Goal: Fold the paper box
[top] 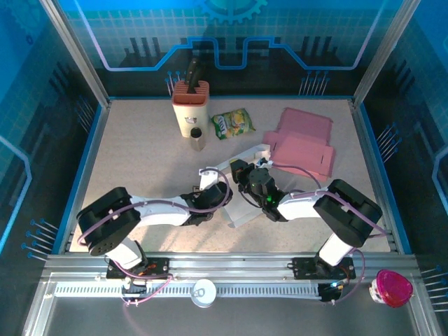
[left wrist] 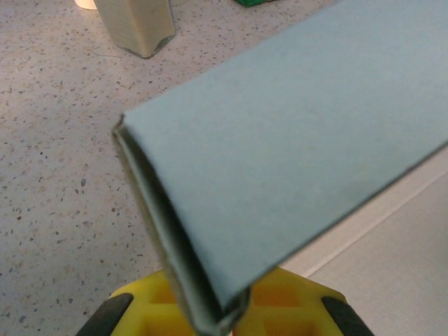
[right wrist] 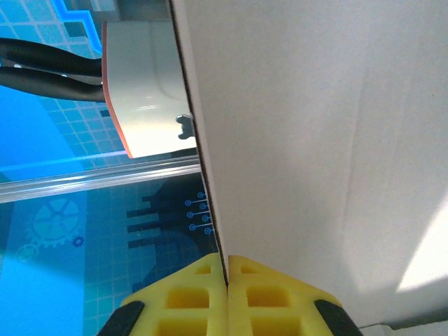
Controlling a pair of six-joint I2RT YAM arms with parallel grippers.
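**A:** Where is the paper box to be found?

**B:** The paper box is seen at the centre of the top view, on the speckled table, held between the two arms. In the left wrist view it is shown as a grey-blue folded panel crossing the frame from lower left to upper right.

**A:** How is the left gripper set?

**B:** The left gripper is closed down, and a folded edge of the box is pinched between its yellow pads at the bottom of the frame.

**A:** And the right gripper?

**B:** The right gripper is pressed fully together, and a thin white sheet of the box is clamped edge-on between its pads.

**A:** What else is noted?

**B:** A knife block, a green snack bag and pink flattened cartons are seen in the upper half of the top view.
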